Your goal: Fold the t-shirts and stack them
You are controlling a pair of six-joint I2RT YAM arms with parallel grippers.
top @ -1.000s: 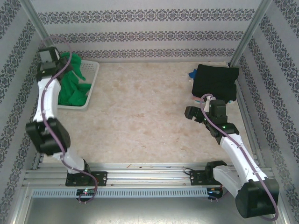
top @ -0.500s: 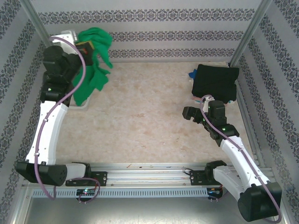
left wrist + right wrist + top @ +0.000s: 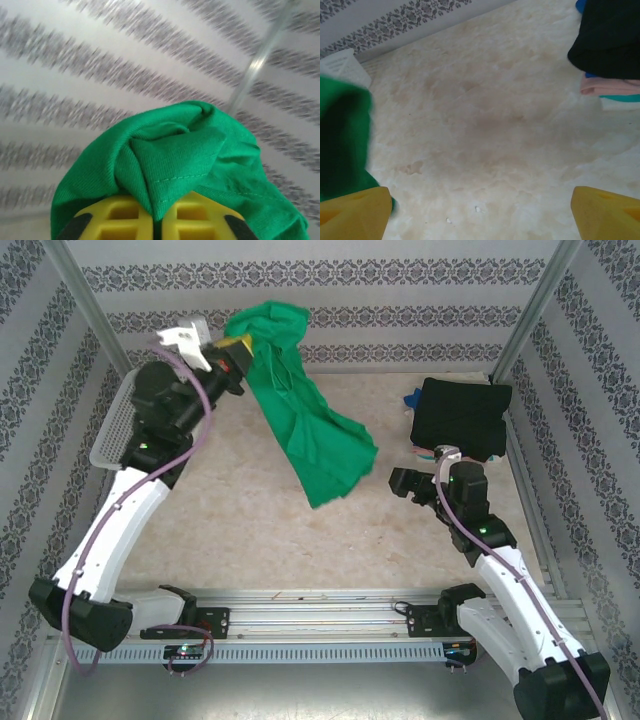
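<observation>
My left gripper (image 3: 236, 352) is raised high near the back wall, shut on a bunched fold of the bright green t-shirt (image 3: 310, 430). The shirt hangs from it and trails down to the right over the middle of the table. In the left wrist view the yellow fingers (image 3: 120, 220) pinch a hemmed edge of the green t-shirt (image 3: 175, 150). A folded black t-shirt (image 3: 460, 415) lies at the back right on top of thin pink (image 3: 610, 85) and blue layers. Just in front of that stack, my right gripper (image 3: 400, 483) stands open and holds nothing.
The white lattice basket (image 3: 115, 425) sits against the left wall behind my left arm. Patterned walls and metal posts enclose the table on three sides. Bare marble tabletop (image 3: 260, 530) lies between the arms.
My left arm has lifted the green t-shirt out of the basket and swung it rightward over the table. The right arm has barely moved.
</observation>
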